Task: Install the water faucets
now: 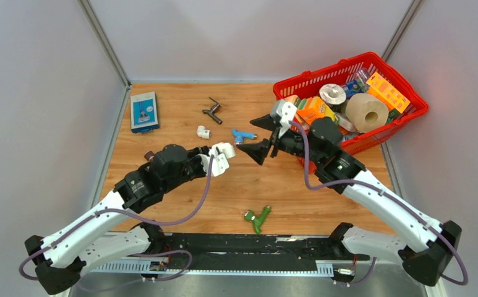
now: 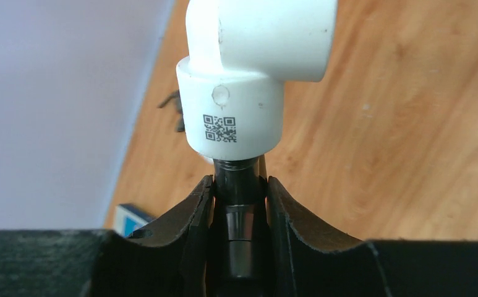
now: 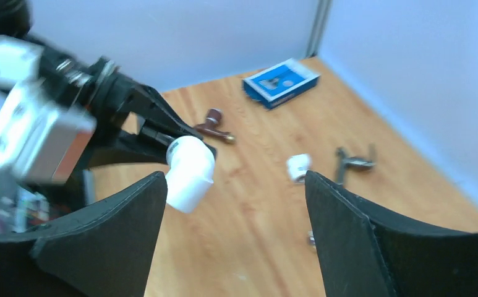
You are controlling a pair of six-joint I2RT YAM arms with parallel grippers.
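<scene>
My left gripper (image 1: 211,159) (image 2: 239,180) is shut on a dark threaded metal stem (image 2: 239,204). The stem runs into a white elbow fitting (image 2: 248,93) (image 1: 224,150) (image 3: 189,167) held above the table. My right gripper (image 1: 249,136) (image 3: 235,179) faces it from the right, open wide, with nothing between its fingers. A blue-handled faucet (image 1: 242,133) lies on the table under the right fingertips. A dark-grey faucet with a side lever (image 1: 213,111) (image 3: 354,163) lies further back. A green faucet (image 1: 256,218) lies near the front edge.
A second white elbow (image 1: 203,132) (image 3: 298,167) lies by the dark-grey faucet. A blue box (image 1: 144,111) (image 3: 281,82) sits at the back left. A brown-handled part (image 3: 214,124) lies left of the held fitting. A red basket (image 1: 409,120) full of items stands at the back right.
</scene>
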